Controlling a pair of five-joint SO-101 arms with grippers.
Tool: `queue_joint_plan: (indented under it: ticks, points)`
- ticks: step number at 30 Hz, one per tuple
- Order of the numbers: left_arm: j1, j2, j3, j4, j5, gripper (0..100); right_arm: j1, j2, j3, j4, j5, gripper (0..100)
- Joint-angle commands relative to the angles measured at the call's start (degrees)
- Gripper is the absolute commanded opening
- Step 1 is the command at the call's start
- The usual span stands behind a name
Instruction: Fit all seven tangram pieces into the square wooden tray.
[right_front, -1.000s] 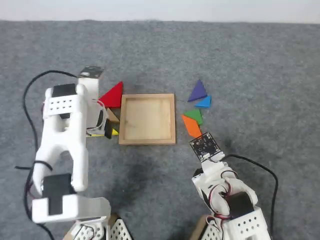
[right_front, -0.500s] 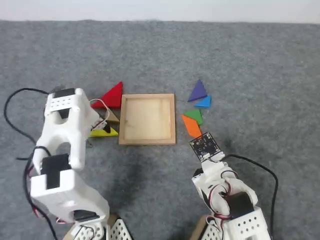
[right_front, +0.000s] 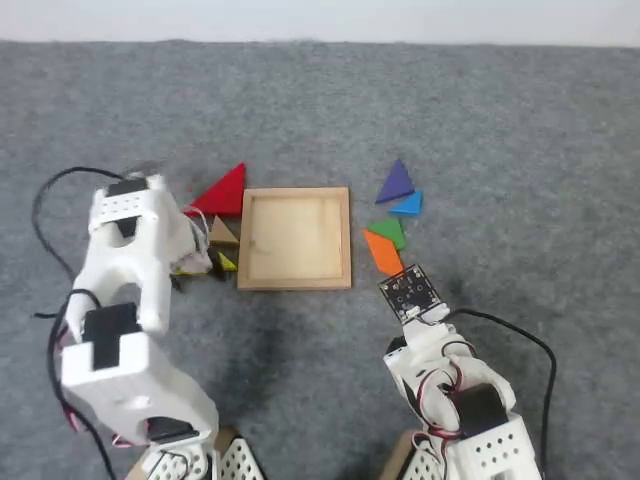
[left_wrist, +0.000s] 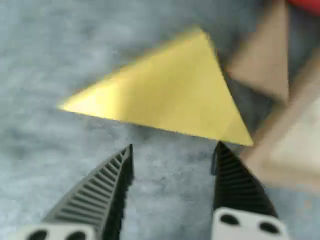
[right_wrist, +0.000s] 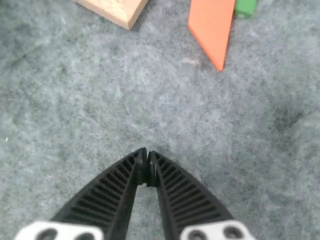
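left pincer (left_wrist: 173, 146) apart, facing yellow triangle (left_wrist: 165, 97) mid-frame; right pincer (right_wrist: 147, 152) together. Triangle looks light, stiff, flat: pinch across edges.

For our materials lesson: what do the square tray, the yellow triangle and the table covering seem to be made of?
Square tray: pale, apparently unpainted wood, matte. Yellow triangle: probably painted wood, smooth with a soft sheen. Table covering: grey felt or carpet, fuzzy fibres.

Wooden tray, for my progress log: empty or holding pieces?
Empty: the wooden tray shows bare wood inside; the red triangle and orange piece lie outside it.
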Motion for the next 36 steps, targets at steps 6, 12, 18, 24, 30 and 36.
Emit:
queue_joint_plan:
  ticks: [6, 12, 18, 24, 30, 36]
  points:
    - [3.43, -13.63, -1.27, -0.26, -50.46, 25, -0.75, -1.01, 0.97, 0.48, -0.53, 0.9]
    - [3.6, -15.12, -1.36, -3.52, -70.68, 25, -0.75, -1.01, 0.97, 0.48, -0.53, 0.9]
    - [3.6, -8.97, -1.71, -6.77, -76.04, 25, -0.75, -1.01, 0.97, 0.48, -0.53, 0.9]
    - [3.16, -3.34, -6.55, -8.18, -78.51, 25, -0.75, -1.01, 0.97, 0.48, -0.53, 0.9]
    - [3.6, 0.35, -9.36, -7.65, -81.76, 25, -0.75, -1.01, 0.97, 0.48, -0.53, 0.9]
    - [1.76, 2.46, -9.36, -10.73, -81.85, 25, -0.75, -1.01, 0.97, 0.48, -0.53, 0.9]
